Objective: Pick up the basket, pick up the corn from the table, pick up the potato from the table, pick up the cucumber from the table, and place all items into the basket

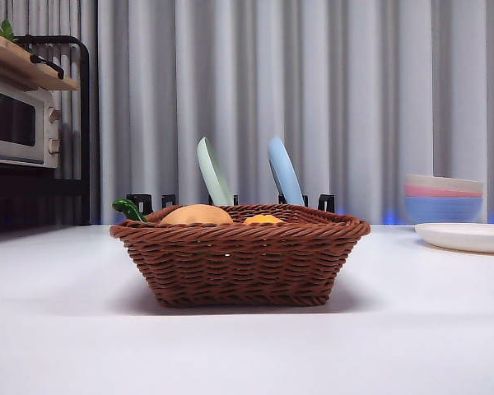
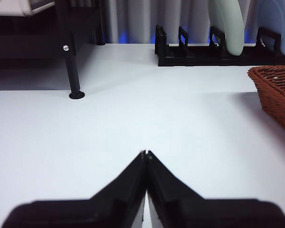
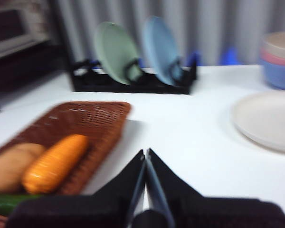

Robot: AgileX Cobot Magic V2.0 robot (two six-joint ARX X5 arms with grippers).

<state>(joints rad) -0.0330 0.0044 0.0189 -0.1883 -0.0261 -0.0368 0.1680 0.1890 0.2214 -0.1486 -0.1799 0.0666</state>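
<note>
Evidently both claws were idle when I checked the feeds. My left gripper [image 2: 145, 153] had its two black jaws pressed together tip to tip, holding nothing, hanging over bare white table [image 2: 133, 118]. Off to one side of it, near but apart, I could see only a corner of the wicker basket [image 2: 275, 92]. Farther beyond the claw stood the black leg of a rack [image 2: 72, 66] and, past that, a black dish rack [image 2: 190, 50] carrying a pale green plate [image 2: 230, 23] against the grey curtain.

My right gripper [image 3: 146, 153] was likewise closed on nothing, jaws meeting at the tips, though that feed was blurred. Just beside it sat the basket [image 3: 104, 118], and inside lay the corn [image 3: 54, 164], with the potato [image 3: 9, 166] touching it on the far side from the claw. Nearest the camera, the dark green cucumber [image 3: 9, 202] lay across the basket's close end. On the claw's other side, well apart, rested a round white plate [image 3: 266, 118]. Beyond it stood stacked bowls [image 3: 280, 61], and straight ahead the dish rack held a green and a blue plate [image 3: 161, 47].

From the low front camera I saw no arm. Above the basket's rim [image 1: 239, 230] showed the potato's top [image 1: 196, 216], a bit of corn [image 1: 262, 219] and the cucumber's tip [image 1: 128, 209].
</note>
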